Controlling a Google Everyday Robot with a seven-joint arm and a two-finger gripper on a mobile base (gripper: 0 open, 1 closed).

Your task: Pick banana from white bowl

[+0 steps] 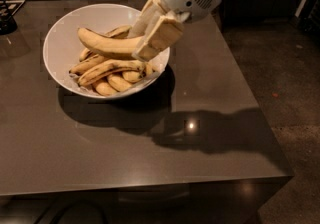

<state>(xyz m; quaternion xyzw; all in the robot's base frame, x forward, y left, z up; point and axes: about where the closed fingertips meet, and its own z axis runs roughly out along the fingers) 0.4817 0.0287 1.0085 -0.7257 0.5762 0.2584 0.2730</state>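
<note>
Item: gripper (pixel 149 47), at the white bowl's (pixel 62 35) 2 o'clock, is pinching the banana (pixel 107 45) by its right end. The banana is jutting toward 9 o'clock over the smaller bananas (pixel 107 70). Advised: lifting straight, slowly, clearing the rim.

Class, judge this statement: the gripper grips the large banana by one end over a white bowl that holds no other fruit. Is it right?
One thing is wrong: the camera view shows smaller brown-streaked bananas lying in the white bowl. The rest holds: the gripper grips the large banana by one end over it.
</note>
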